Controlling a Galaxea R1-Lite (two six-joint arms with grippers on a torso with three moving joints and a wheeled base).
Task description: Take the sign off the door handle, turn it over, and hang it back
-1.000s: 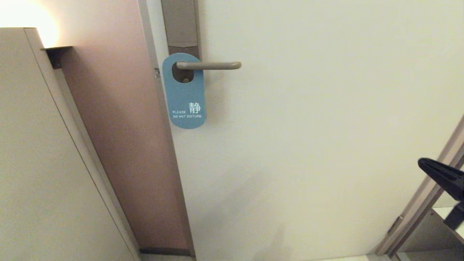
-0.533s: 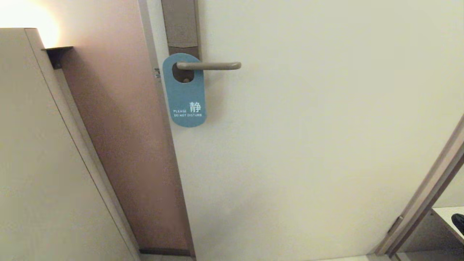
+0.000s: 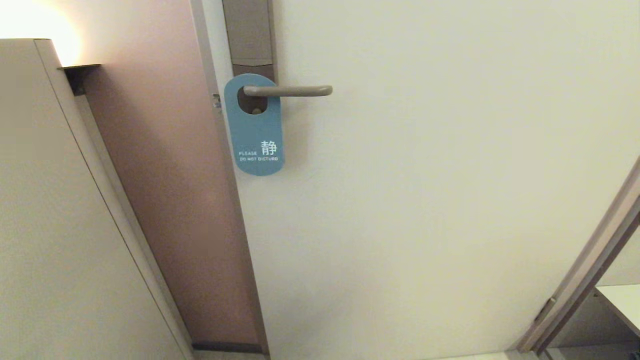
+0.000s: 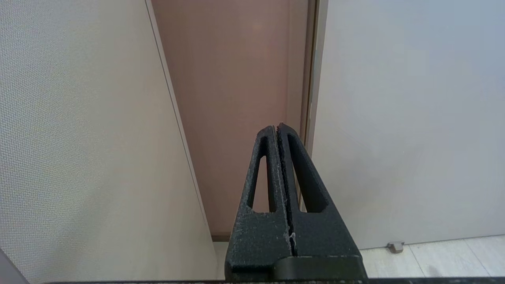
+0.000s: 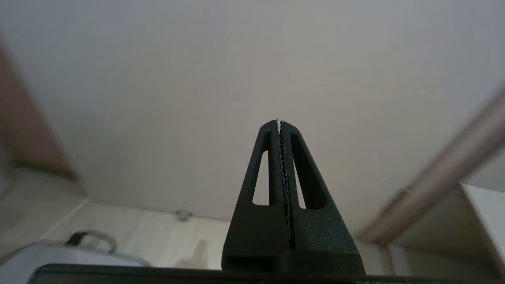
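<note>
The sign [image 3: 255,127] hangs on the handle [image 3: 290,91], blue side out. White lettering near its lower end reads "PLEASE DO NOT DISTURB" beside a larger Chinese character. The lever passes through the oval hole at the top of the sign, close to where the lever meets its plate [image 3: 249,35]. The sign hangs roughly upright, flat against the door [image 3: 440,175], with its lower rounded end well below the lever. The lever is level, its rounded tip pointing toward the robot's right.

Neither arm shows in the head view.

Left claw [image 4: 277,128]: fingers pressed together, nothing between them. It points at the strip of reddish-brown wall [image 4: 236,79] between a pale textured panel [image 4: 79,138] and the door edge, low down near the floor [image 4: 434,256]. A small doorstop [image 4: 395,247] sits at the foot of the door.

Right claw [image 5: 279,123]: toothed fingers pressed together, nothing held. It faces the plain lower part of the door. A door frame [image 5: 446,169] runs diagonally at one side of that view. Pale floor tiles lie below.

Both claws are well apart from the sign and the handle.
</note>
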